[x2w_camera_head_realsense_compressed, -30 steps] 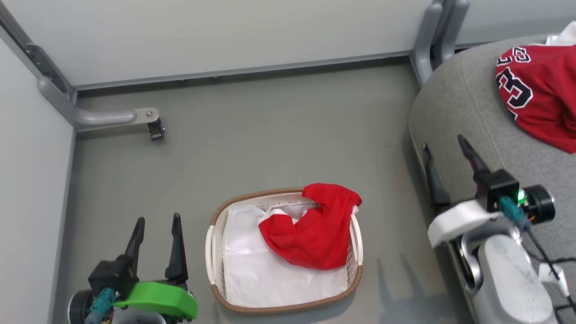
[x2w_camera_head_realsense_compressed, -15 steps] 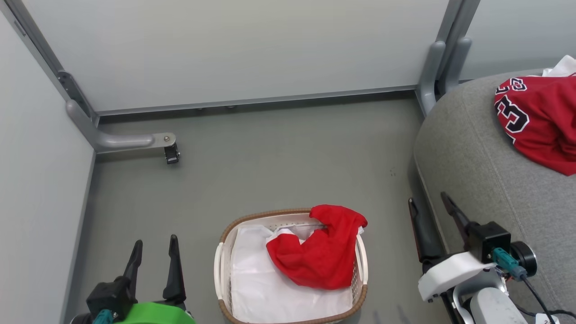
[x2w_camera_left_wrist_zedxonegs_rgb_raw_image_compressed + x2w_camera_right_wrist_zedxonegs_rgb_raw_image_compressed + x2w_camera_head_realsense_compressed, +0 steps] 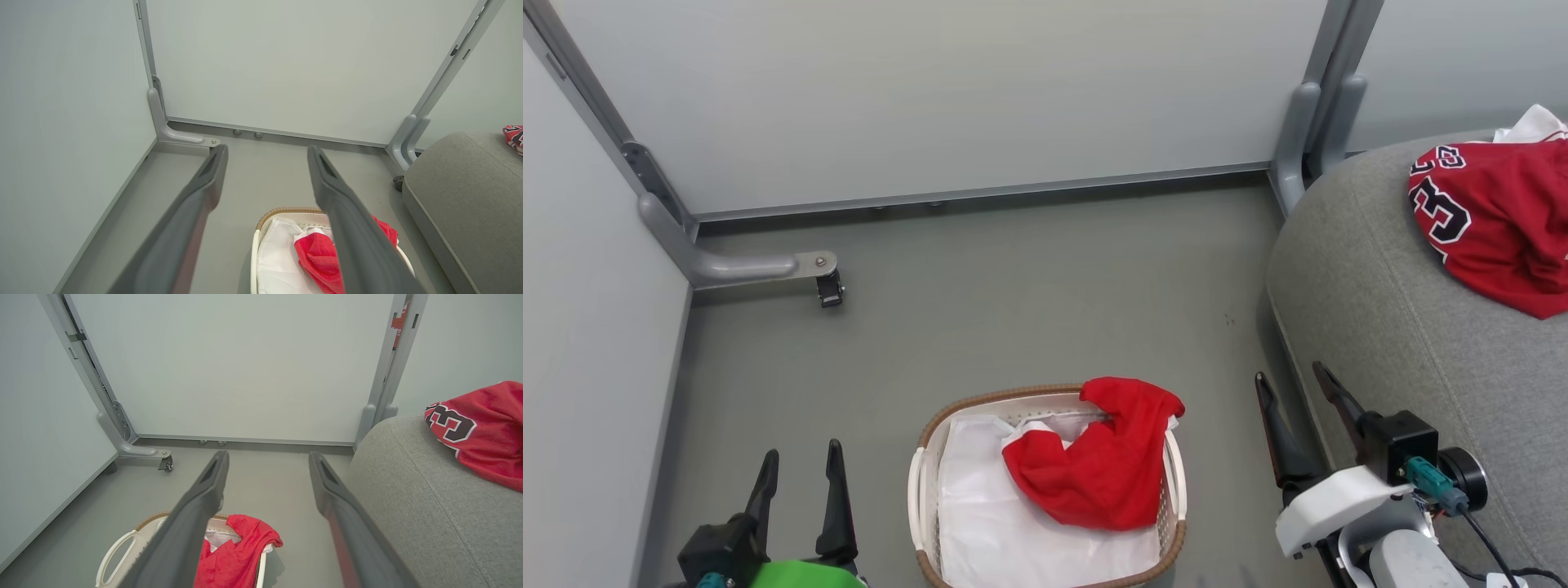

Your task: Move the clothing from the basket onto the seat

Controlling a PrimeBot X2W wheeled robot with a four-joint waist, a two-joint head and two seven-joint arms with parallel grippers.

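The basket [image 3: 920, 498] stands on the floor low in the head view, lined with a white sheet [image 3: 1005, 523]. A plain red garment [image 3: 1103, 474] lies in its right half and hangs over the far rim. The jersey [image 3: 1494, 220] with numerals rests on the grey seat [image 3: 1372, 327] at right. My left gripper [image 3: 802, 449] is open, left of the basket. Also open, my right gripper [image 3: 1290, 372] hangs between basket and seat edge. The left wrist view shows open fingers [image 3: 267, 149] and the basket [image 3: 286, 211] at lower right. In the right wrist view open fingers [image 3: 268, 454] frame the garment [image 3: 237, 555] and seat [image 3: 408, 490].
Pale partition walls close off the back and left. A grey metal foot with a caster [image 3: 829, 287] juts onto the floor at back left, and a grey post [image 3: 1298, 147] stands by the seat's far corner. A white cloth [image 3: 1531, 124] lies behind the jersey.
The whole head view has shifted, so the camera moved. My right gripper has drawn back from the seat's edge and lower toward the basket's side. Both stay open; the clothing lies as before.
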